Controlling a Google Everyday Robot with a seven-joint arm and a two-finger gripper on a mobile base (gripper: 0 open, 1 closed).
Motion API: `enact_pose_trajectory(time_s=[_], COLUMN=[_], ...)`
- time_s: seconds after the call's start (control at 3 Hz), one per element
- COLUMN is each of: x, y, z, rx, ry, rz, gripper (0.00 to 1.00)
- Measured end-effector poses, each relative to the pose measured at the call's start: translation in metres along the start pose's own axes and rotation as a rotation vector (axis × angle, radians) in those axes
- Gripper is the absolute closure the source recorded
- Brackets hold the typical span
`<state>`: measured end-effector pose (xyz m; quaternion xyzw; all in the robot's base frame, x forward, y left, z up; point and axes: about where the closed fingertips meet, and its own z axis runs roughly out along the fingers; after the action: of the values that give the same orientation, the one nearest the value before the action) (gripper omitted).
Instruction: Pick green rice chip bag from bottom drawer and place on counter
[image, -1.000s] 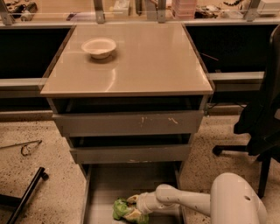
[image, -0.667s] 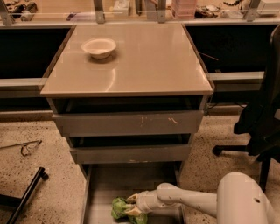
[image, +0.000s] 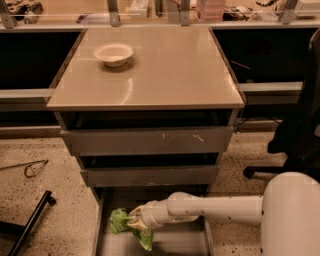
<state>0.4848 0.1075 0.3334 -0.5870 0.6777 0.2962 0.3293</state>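
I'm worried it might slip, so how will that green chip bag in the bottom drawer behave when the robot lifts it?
Probably floppy: the green rice chip bag looks wrinkled, showing beside and below the gripper down in the bottom drawer. Likely light, being small and thin-walled. Its glossy foil may be slippery, so it could slide.

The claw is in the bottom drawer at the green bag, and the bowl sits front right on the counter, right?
No: the camera view shows the bowl back left on the counter. The claw is in the bottom drawer at the green bag.
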Motion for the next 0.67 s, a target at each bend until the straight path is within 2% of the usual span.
enact_pose_trajectory(time_s=[0.33,0.67], x=[-0.066,-0.093], y=[0.007,-0.011], z=[-0.022,-0.046], rx=[0.013,0.056], ry=[0.024,0.035], rz=[-0.047,-0.108], gripper=[1.0,1.0])
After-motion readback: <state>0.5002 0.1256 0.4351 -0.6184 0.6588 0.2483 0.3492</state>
